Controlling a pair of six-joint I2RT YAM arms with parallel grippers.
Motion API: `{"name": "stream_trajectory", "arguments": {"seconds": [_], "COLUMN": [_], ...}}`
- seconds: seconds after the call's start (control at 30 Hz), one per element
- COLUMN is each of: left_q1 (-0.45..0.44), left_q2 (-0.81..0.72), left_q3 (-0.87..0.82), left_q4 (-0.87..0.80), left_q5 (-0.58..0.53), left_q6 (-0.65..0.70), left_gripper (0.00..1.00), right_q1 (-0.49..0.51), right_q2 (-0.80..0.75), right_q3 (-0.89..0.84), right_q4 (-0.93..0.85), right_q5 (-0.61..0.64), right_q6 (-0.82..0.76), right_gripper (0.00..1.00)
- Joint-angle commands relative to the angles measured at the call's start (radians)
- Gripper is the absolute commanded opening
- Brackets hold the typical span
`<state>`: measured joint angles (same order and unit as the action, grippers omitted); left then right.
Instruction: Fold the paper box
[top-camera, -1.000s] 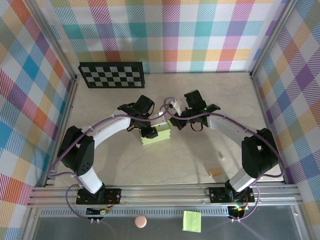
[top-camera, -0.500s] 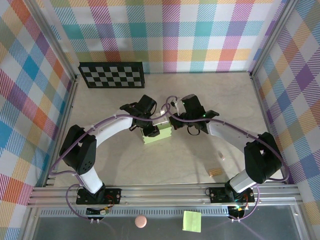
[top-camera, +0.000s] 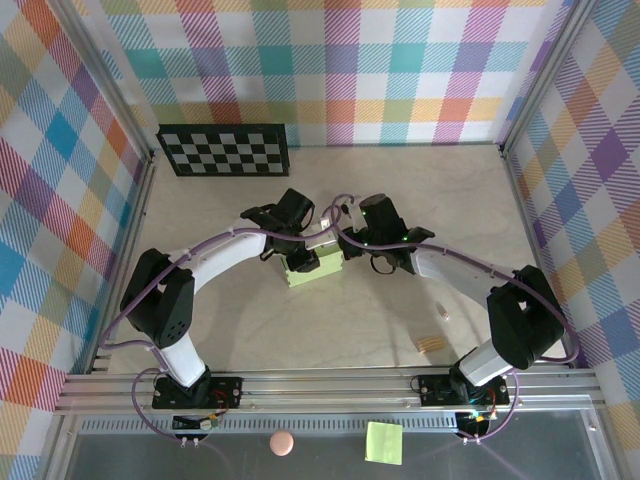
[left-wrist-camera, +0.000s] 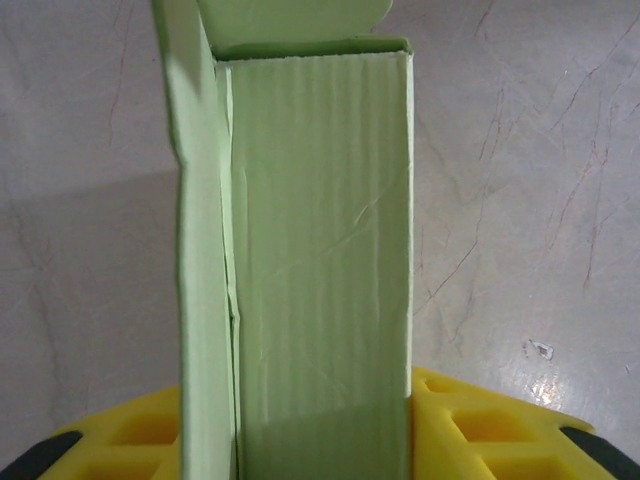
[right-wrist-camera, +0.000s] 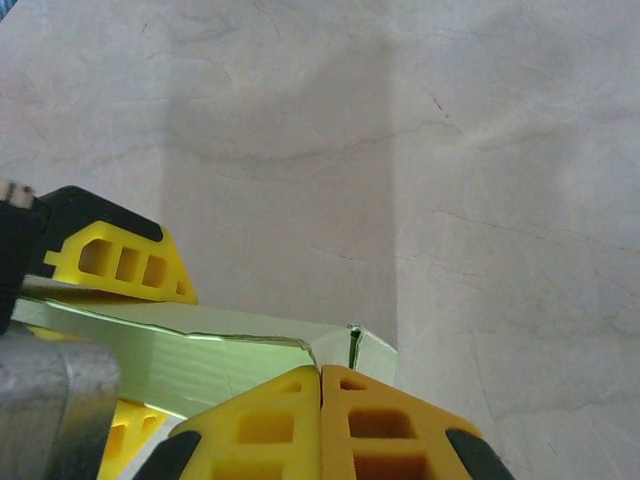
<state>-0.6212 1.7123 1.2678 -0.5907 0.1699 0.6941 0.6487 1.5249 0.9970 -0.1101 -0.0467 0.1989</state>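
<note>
The paper box (top-camera: 318, 268), pale lime-green card partly folded into a sleeve, lies mid-table between both arms. My left gripper (top-camera: 301, 262) is part open around it: in the left wrist view the box (left-wrist-camera: 320, 230) stands between the two yellow fingers (left-wrist-camera: 480, 430), with a flap at its far end. My right gripper (top-camera: 346, 252) is shut, fingertips together with nothing between them. In the right wrist view it (right-wrist-camera: 320, 385) presses against the box's (right-wrist-camera: 200, 355) right end corner, where a flap edge gapes slightly. The left gripper's yellow finger (right-wrist-camera: 120, 255) shows behind the box.
A checkerboard (top-camera: 226, 149) lies at the back left. A small wooden block (top-camera: 430, 345) and a tiny piece (top-camera: 443, 314) sit at the front right. A green sticky note (top-camera: 384, 441) and a pink ball (top-camera: 282, 443) rest below the front rail.
My right arm has turned its shut gripper at the box's right end. The left gripper has stayed around the box, and the box has barely shifted.
</note>
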Motion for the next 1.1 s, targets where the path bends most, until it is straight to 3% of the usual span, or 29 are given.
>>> {"name": "stream_trajectory", "arguments": {"seconds": [0.0, 0.27, 0.63, 1.07], "left_q1": [-0.006, -0.006, -0.006, 0.01], "left_q2": [0.02, -0.004, -0.115, -0.287], "left_q3": [0.016, 0.0, -0.072, -0.158], "left_q4": [0.016, 0.041, 0.108, 0.151], "left_q5": [-0.025, -0.03, -0.034, -0.155], "left_q6": [-0.005, -0.021, -0.095, -0.398], "left_gripper": [0.42, 0.45, 0.6, 0.62], "right_q1": [0.012, 0.013, 0.016, 0.023], "right_q2": [-0.002, -0.011, -0.012, -0.013], "right_q3": [-0.051, -0.066, -0.041, 0.008], "right_q4": [-0.024, -0.005, -0.036, -0.107], "right_q5": [0.044, 0.076, 0.109, 0.166], "right_q6": [-0.034, -0.064, -0.038, 0.007], "right_gripper": [0.0, 0.0, 0.0, 0.0]}}
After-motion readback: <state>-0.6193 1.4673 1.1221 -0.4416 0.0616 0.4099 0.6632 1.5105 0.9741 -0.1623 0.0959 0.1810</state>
